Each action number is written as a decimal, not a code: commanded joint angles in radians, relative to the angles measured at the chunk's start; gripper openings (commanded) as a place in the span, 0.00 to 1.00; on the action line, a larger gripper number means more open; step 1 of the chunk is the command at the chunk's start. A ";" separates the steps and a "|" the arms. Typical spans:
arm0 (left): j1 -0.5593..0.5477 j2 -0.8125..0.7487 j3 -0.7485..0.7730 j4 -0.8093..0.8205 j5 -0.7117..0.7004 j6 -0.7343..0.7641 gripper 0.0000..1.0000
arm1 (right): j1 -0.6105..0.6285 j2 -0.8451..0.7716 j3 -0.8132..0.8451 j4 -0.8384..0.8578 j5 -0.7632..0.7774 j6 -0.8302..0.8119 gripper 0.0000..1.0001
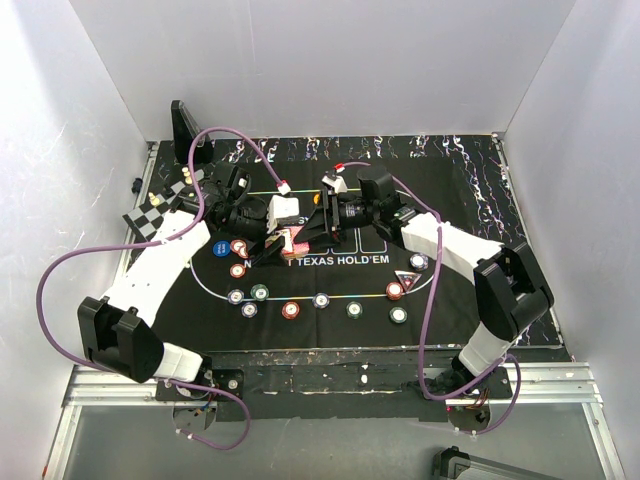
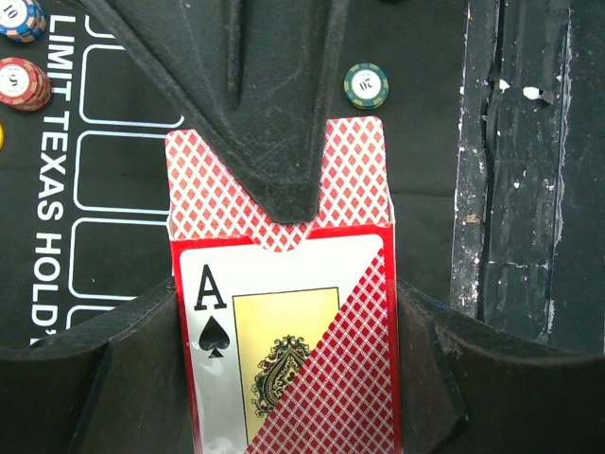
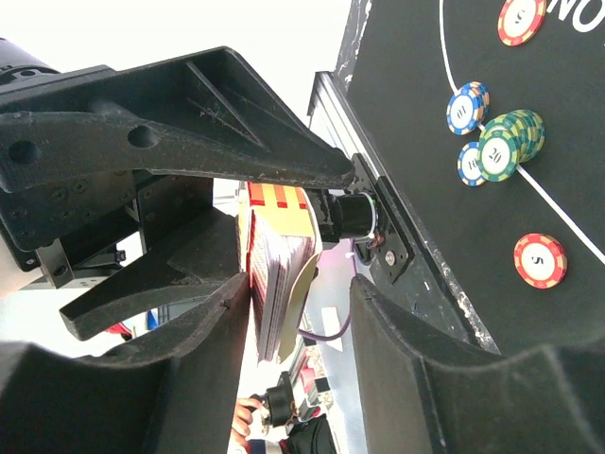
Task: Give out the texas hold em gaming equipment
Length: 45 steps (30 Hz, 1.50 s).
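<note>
**Top view, 9 o'clock edge of the black felt poker mat [image 1: 470, 225]:** a small black-and-white chessboard [image 1: 148, 216] with pieces sits at the mat's border.

**Left gripper [image 2: 288, 317]:** it is at mat centre. The jaws are clamped narrow on a red-patterned cardboard card box [image 2: 284, 284], one finger on each long side. The printed ace of spades faces the left wrist camera. The notched flap end points to 12 o'clock in that view. Whether the box touches the mat cannot be told.

**Right gripper [image 3: 301, 288]:** it comes in from the 3 o'clock side. The jaws stand at a medium gap astride the box's open end. One finger [image 3: 203, 369] lies close against the box face. The other is apart from the cream flap. The edges of the playing cards [image 3: 276, 284] show inside the box.

**Mat, 9 o'clock through 6 to 4 o'clock:** round poker chips [image 1: 291, 309] in red, green, grey and blue lie spaced along the printed arc, apart from both grippers.

**Mat, 4 o'clock:** a dark triangular marker [image 1: 405, 280] sits just beside a red chip [image 1: 396, 291].
</note>
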 commanded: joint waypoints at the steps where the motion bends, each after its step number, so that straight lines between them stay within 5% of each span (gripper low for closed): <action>1: -0.007 -0.012 0.046 -0.028 0.011 0.028 0.00 | -0.008 0.007 -0.008 0.064 -0.031 0.024 0.52; 19: -0.009 -0.010 0.039 0.003 0.022 0.007 0.00 | -0.045 -0.052 -0.074 0.053 -0.017 0.020 0.43; 39: -0.007 -0.040 -0.034 0.045 0.048 -0.041 0.00 | -0.091 -0.154 -0.120 -0.013 -0.008 -0.010 0.23; 45: -0.006 -0.046 -0.037 0.037 0.040 -0.028 0.00 | -0.111 -0.170 -0.138 -0.014 -0.014 -0.010 0.10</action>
